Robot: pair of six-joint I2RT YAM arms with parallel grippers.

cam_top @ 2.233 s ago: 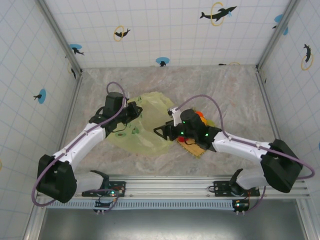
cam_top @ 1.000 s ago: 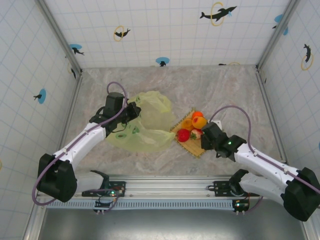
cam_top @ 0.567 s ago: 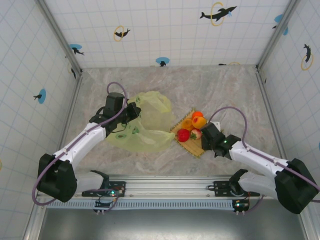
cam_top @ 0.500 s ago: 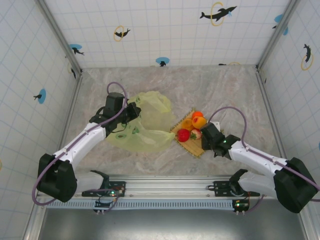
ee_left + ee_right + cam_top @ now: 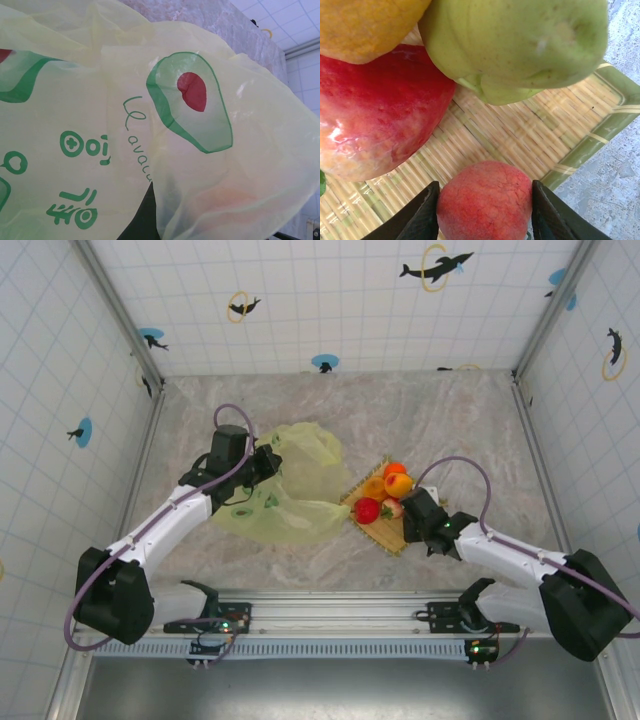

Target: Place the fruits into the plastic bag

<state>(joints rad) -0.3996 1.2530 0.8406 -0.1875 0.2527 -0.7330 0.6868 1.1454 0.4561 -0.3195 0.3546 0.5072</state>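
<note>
The right gripper (image 5: 485, 182) has its jaws snug on both sides of a small red fruit (image 5: 485, 200) — round, with bumpy skin — on the woven mat (image 5: 520, 135). Behind it sit a shiny red fruit (image 5: 375, 110), a green pear (image 5: 515, 40) and an orange fruit (image 5: 365, 25). From above, the yellow plastic bag (image 5: 290, 505) lies left of the mat, stretched left to right, one corner pointing at the mat. The left gripper (image 5: 266, 462) has its jaws shut on the bag's edge — up close, green avocado prints show.

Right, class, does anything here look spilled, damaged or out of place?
Nothing stands out: the fruits sit grouped on the woven mat, none spilled, and the plastic bag lies crumpled beside it, no tear showing.
</note>
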